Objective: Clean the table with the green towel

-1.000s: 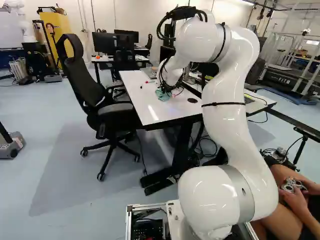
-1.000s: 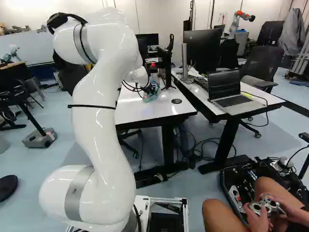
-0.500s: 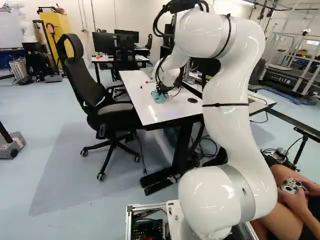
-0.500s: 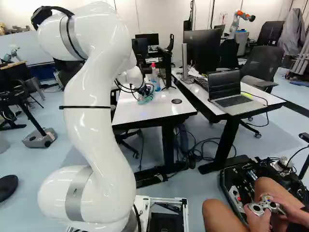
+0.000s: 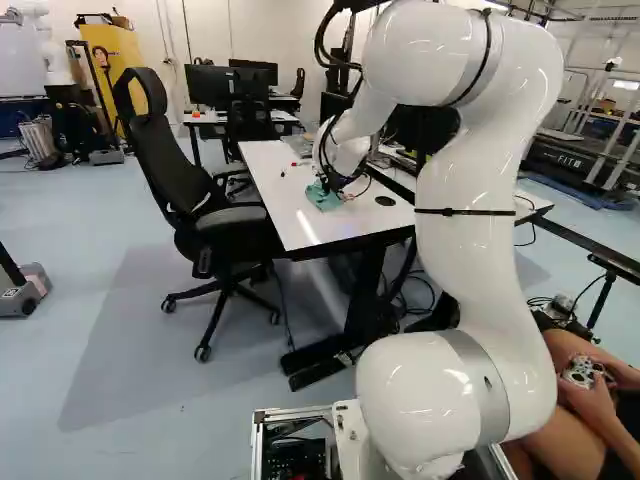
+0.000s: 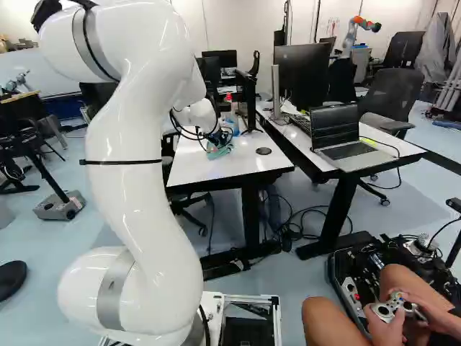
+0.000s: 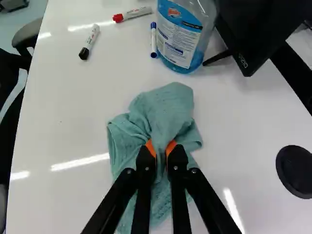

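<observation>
Table (image 7: pixel 63 117) is white, w/ an office chair (image 5: pixel 165 150) at one side. Green towel (image 7: pixel 168 105) sits bunched on it, long axis approx. in line w/ the claw (image 7: pixel 163 147), running from just ahead to underneath. Claw's narrow, fold pinched b/w orange pads (image 7: pixel 171 146). Bottle of blue liquid (image 7: pixel 183 41) stands ahead, apart from towel; wipe turns on that gap. Fwd push could tip it, so a sideways or back stroke is prob. safer. Red marker (image 7: pixel 132 14), black marker (image 7: pixel 89 42) & blue marker (image 7: pixel 153 40) lie ahead too; blue's just beside bottle.
</observation>
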Motion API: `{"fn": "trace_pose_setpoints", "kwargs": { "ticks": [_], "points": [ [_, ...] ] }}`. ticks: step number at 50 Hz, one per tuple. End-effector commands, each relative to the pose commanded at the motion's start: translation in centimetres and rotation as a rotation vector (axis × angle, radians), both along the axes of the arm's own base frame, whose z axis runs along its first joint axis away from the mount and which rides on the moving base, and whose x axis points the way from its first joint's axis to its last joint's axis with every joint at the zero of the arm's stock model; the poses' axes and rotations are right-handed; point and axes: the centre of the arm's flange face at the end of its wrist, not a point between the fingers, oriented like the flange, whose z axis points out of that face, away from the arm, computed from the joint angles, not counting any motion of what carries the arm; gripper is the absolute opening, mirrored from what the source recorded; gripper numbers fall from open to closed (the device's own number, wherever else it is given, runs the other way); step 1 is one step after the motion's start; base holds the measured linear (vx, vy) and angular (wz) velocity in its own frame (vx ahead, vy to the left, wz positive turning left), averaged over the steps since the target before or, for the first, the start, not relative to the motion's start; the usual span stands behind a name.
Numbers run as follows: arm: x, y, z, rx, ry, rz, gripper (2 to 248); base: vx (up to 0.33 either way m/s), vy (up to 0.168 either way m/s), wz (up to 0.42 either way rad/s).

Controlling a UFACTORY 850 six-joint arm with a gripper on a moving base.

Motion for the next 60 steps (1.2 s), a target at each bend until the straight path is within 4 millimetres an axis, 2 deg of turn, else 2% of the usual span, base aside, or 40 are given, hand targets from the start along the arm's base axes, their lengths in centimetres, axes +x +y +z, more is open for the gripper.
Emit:
{"fn": "trace_pose_setpoints", "kwargs": {
  "ticks": [22, 34, 48, 60],
  "points": [
    [0.2, -3.6, 0.0, 0.0, -0.003, -0.058, 41, 0.0, 0.0, 0.0],
    [1.6, -5.4, -0.2, -0.001, -0.014, -0.084, 41, 0.0, 0.0, 0.0],
    [4.1, -5.4, -0.5, -0.002, -0.034, -0.08, 41, 0.0, 0.0, 0.0],
    [5.5, -4.0, -0.6, -0.002, -0.045, -0.058, 41, 0.0, 0.0, 0.0]
  ]
}}
